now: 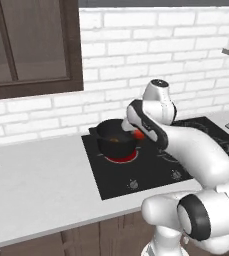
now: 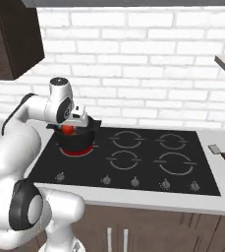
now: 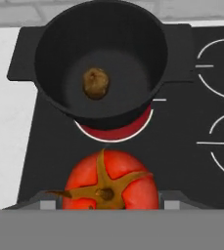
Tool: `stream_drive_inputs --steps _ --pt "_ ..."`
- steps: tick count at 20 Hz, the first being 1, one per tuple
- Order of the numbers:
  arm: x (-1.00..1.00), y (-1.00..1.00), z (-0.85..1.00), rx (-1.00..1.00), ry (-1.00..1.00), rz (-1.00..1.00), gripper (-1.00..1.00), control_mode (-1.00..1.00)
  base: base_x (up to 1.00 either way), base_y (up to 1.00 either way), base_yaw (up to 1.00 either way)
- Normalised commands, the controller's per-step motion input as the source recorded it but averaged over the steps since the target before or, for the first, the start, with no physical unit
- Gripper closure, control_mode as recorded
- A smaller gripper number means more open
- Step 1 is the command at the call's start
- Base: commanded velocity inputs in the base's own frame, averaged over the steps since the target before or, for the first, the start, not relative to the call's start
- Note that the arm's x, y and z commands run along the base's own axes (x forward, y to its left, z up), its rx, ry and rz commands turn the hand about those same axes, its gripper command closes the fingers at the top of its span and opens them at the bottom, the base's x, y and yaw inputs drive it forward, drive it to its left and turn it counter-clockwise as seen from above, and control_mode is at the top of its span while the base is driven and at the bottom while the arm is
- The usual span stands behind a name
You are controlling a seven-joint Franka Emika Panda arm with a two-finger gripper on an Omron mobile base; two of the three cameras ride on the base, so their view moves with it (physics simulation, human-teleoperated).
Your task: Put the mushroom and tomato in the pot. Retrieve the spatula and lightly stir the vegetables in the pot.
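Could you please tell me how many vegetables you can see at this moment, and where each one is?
2. A brown mushroom lies on the floor of the pot; a red tomato sits in the gripper near the pot, outside it. None seems hidden.

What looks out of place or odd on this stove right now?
Little stands out. The burner under the round black pot glows red with only one small brown mushroom inside. The red tomato sits in the claw, outside the pot. The grey-bladed spatula lies beside the cooktop.
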Motion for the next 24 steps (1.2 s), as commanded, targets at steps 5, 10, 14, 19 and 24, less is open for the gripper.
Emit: stream_drive_inputs --steps 5,10,14,19,24 --pt "0.9 0.19 -0.64 -0.03 0.0 0.0 1.0 -1.0 0.0 0.0 0.0" --pt "0.67 0.45 -0.39 0.0 0.0 0.0 1.0 -1.0 0.0 0.0 0.0" --pt "0.56 0.24 -0.31 0.0 0.06 0.0 1.0 -1.0 0.0 0.0 0.0" --pt "0.14 0.01 -0.34 0.0 0.07 0.0 1.0 -1.0 0.0 0.0 0.0" --pt "0.01 0.0 -0.11 0.0 0.0 0.0 -1.0 -1.0 0.0 0.0 0.0"
